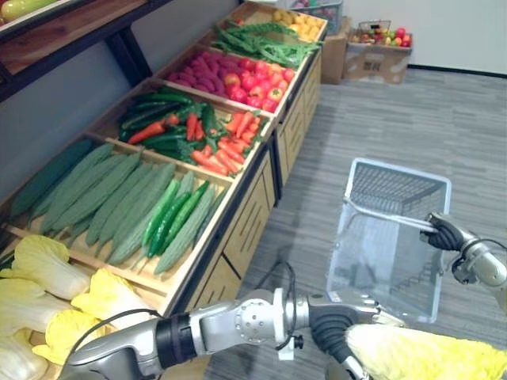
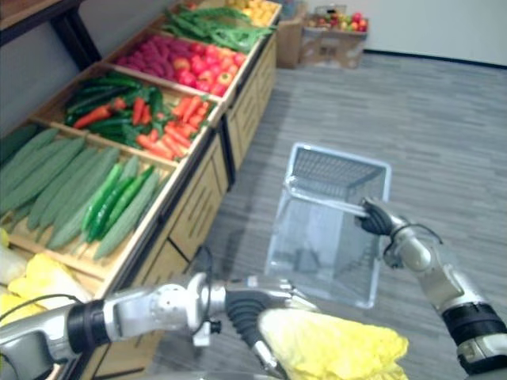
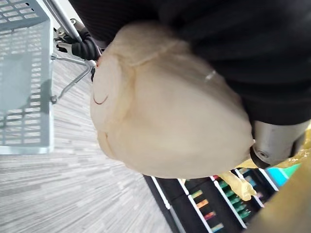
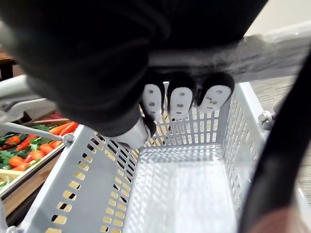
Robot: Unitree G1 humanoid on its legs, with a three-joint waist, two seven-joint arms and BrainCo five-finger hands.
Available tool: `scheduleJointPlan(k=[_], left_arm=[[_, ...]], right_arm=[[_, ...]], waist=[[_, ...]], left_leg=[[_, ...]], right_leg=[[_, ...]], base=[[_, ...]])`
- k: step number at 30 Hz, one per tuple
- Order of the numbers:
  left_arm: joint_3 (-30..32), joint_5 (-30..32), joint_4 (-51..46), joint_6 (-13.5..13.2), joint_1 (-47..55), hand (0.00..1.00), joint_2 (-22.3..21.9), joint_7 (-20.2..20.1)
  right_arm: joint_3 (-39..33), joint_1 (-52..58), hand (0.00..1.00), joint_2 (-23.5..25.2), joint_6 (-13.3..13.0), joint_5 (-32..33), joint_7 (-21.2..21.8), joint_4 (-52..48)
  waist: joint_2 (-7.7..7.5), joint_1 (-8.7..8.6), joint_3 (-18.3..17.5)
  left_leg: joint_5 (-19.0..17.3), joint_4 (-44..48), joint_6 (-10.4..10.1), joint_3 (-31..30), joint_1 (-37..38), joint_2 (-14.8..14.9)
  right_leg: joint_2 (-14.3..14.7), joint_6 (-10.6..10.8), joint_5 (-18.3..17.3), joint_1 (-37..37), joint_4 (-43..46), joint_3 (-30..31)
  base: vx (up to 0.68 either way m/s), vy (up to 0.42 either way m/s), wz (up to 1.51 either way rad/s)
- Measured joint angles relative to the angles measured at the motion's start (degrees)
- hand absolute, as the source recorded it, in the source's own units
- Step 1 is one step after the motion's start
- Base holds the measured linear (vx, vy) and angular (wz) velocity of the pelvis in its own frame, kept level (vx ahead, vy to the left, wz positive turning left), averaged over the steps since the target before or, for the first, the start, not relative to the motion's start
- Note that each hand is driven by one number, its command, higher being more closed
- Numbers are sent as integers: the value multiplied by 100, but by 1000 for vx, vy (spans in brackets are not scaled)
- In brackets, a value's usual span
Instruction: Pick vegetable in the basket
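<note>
A pale yellow napa cabbage (image 1: pixel 428 355) hangs low in front of me, with my left hand (image 1: pixel 337 324) shut on its base. In the left wrist view the cabbage (image 3: pixel 165 111) lies tight against the hand's dark cover. The empty white plastic basket (image 1: pixel 400 170) hangs over the floor just beyond the cabbage, to the right of the stand. My right hand (image 1: pixel 447 231) is shut on the basket's metal handle (image 1: pixel 380 215). In the right wrist view its fingers (image 4: pixel 180 99) curl over the bar above the empty basket (image 4: pixel 194 131).
A wooden produce stand runs along the left: more cabbages (image 1: pixel 47 269), long green gourds (image 1: pixel 119 198), carrots and green peppers (image 1: pixel 190 131), red tomatoes (image 1: pixel 245 79), green beans (image 1: pixel 261 39). A cardboard box of fruit (image 1: pixel 380 47) stands at the far wall. Grey floor lies on the right.
</note>
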Motion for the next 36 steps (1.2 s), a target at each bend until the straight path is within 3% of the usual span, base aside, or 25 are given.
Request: scheduleJointPlan(k=[3, 10, 16, 23, 28, 36], left_arm=[[-47, 280, 493, 31, 0, 100, -426, -43], [159, 1589, 1887, 197, 10, 100, -1547, -21], [841, 2653, 2995, 629, 23, 100, -2415, 402], [1160, 3570, 3516, 1013, 22, 100, -2851, 700], [1406, 3657, 3571, 1044, 7, 100, -3104, 763], [1398, 3803, 3570, 1027, -48, 100, -3105, 668]], right_arm=[[0, -35, 100, 11, 20, 1, 108, -130], [-1, -199, 100, 344, 127, 6, 203, -492], [-5, -332, 100, 850, 183, 10, 334, -683], [-27, -309, 100, 1027, 184, 10, 444, -782], [-284, 89, 100, 1076, 183, 10, 666, -900], [-766, 883, 100, 1063, 184, 15, 972, -960]], waist=[[-5, -9, 3], [-53, -38, 32], [-199, -31, 109], [-315, -21, 173], [-376, 1, 211], [-443, 0, 252]], left_leg=[[-21, 38, 21, 7, -3, 13], [-172, 316, 32, 87, -86, 163], [-209, 419, 29, 198, -40, 234], [-210, 414, 27, 229, -26, 234], [-211, 415, 26, 176, -76, 247], [-212, 426, 32, 17, -180, 254]], right_leg=[[0, 0, 0, 1, 5, 5], [49, 6, -10, -89, 3, 29], [78, 6, -10, -70, 5, 49], [77, 7, -11, -69, 6, 48], [61, 9, -15, -74, 0, -2], [-9, 18, -24, -79, -4, -151]], base=[[0, 0, 0], [2, 13, -4], [10, 16, -3], [0, 0, 0], [-9, 11, 4], [-15, 18, 9]])
